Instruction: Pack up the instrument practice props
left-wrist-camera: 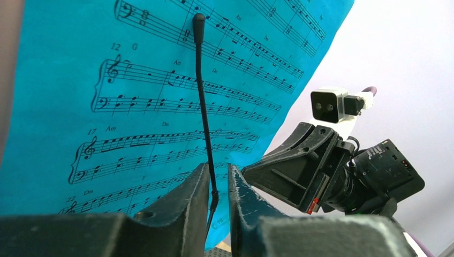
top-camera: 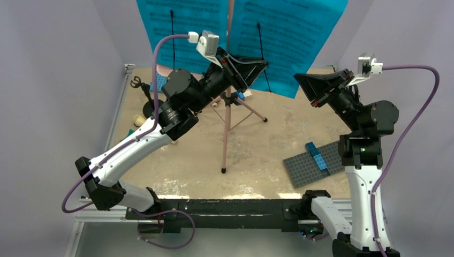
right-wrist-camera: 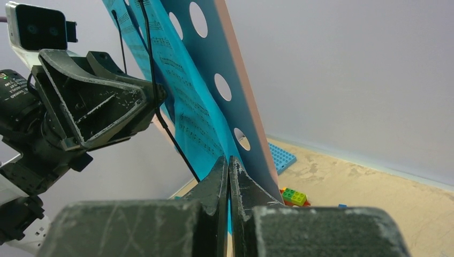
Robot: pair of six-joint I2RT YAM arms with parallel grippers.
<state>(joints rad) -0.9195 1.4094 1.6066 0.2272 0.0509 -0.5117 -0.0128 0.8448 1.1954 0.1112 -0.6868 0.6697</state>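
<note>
The pink tripod music stand (top-camera: 227,120) rises at mid table, its hole-dotted board (right-wrist-camera: 214,53) carrying cyan sheet-music pages (top-camera: 289,32). My left gripper (top-camera: 261,65) is raised to the pages (left-wrist-camera: 107,107); its jaws (left-wrist-camera: 218,176) stand narrowly open, with a thin black wire page holder (left-wrist-camera: 202,107) running down between them, untouched. My right gripper (top-camera: 300,80) is at the pages' lower right corner, shut (right-wrist-camera: 229,163) on the cyan page edge (right-wrist-camera: 198,118). The black round-based mic stand (top-camera: 152,107) and cream microphone (top-camera: 139,120) lie at the far left.
A grey studded baseplate (top-camera: 313,163) with a blue brick (top-camera: 316,155) lies front right. A blue baseplate (right-wrist-camera: 281,157) and green and yellow bricks (right-wrist-camera: 294,196) sit behind the stand. The tripod's legs (top-camera: 251,112) spread over the middle of the table.
</note>
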